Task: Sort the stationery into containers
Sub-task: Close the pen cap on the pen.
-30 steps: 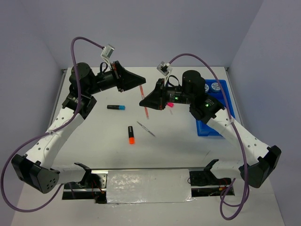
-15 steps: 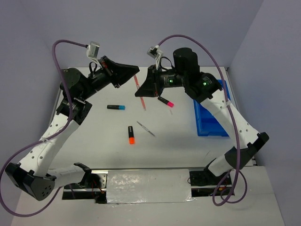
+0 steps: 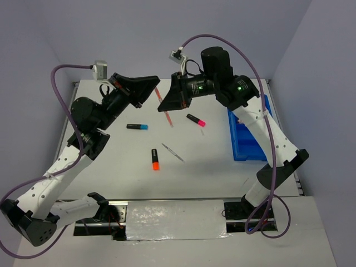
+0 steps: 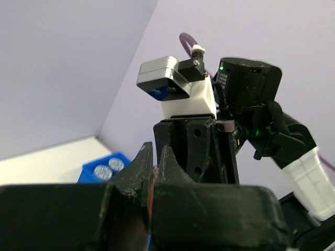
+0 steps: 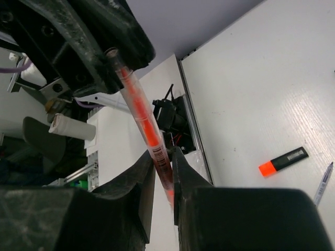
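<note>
A thin pink pen point(image 3: 168, 118) hangs in the air over the back middle of the table. My left gripper point(image 3: 155, 87) is shut on its upper end and my right gripper point(image 3: 167, 109) is shut on it lower down. The right wrist view shows the pen point(image 5: 141, 110) between my right gripper's point(image 5: 163, 154) fingers, with the left fingers on its top. In the left wrist view the left gripper point(image 4: 153, 151) pinches something pink. The blue tray point(image 3: 248, 146) lies at the right, with two patterned discs point(image 4: 110, 167) in it.
On the table lie a black marker with a blue end point(image 3: 137, 127), one with an orange end point(image 3: 155, 159), one with a pink end point(image 3: 196, 119), and a thin grey pen point(image 3: 172, 152). The right arm crosses over the tray's far part.
Both arms have risen and swung toward the back, carrying the pink pen up off the table area. The pink-ended marker, partly covered before, now shows whole.
</note>
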Motion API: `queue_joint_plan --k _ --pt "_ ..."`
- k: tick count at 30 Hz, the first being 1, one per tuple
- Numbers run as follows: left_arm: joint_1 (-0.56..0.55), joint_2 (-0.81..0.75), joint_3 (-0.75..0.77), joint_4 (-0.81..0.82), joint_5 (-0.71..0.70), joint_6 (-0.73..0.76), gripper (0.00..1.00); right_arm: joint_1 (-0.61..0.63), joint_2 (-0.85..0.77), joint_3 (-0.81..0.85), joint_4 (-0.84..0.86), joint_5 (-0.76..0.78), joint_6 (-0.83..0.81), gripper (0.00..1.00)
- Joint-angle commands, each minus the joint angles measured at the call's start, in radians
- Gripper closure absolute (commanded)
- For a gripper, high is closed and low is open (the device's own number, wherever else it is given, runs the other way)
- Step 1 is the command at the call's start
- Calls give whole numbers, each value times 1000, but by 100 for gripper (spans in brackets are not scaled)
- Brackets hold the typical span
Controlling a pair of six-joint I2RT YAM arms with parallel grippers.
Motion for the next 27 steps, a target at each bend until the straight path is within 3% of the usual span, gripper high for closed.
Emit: queue_joint_plan --k 1,4,7,11,14,23,27 --pt "-113 57 -5 -487 399 76 100 -79 -89 -85 571 159 69 100" --pt "-98 106 103 -538 373 116 100 -67 -152 -237 583 117 34 100" --pt "-93 152 141 -517 405 104 100 -76 -235 -347 621 182 25 100" --pt "-93 184 91 -430 474 61 100 -77 -218 -270 568 192 5 100" --pt "-110 183 69 -408 471 64 100 -91 -221 -241 528 284 -6 100" --pt "-146 143 -76 -363 471 46 100 -171 -212 -172 594 357 72 100" --pt "-148 121 -107 -389 439 61 100 -173 -197 -178 631 315 112 100"
